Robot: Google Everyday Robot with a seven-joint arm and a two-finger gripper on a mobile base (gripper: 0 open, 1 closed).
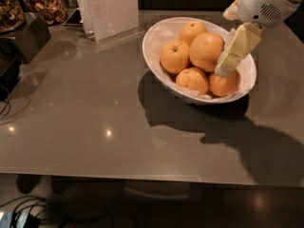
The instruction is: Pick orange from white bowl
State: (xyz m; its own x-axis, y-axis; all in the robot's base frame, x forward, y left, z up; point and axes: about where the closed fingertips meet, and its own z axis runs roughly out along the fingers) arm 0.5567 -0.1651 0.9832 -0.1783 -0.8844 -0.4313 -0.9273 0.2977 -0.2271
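The orange (pixel 206 51) sat topmost in the bowl (pixel 153 49) near the bench's (pixel 95 122) far right corner, where the tool (pixel 225 68), whether spread or pressed together I cannot tell, slanted down just beside it, probably to grasp it.

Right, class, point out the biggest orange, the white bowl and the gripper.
biggest orange (pixel 205 51): camera view, middle of its skin.
white bowl (pixel 153 41): camera view, left inner wall.
gripper (pixel 224 69): camera view, low end, inside the bowl's right side.
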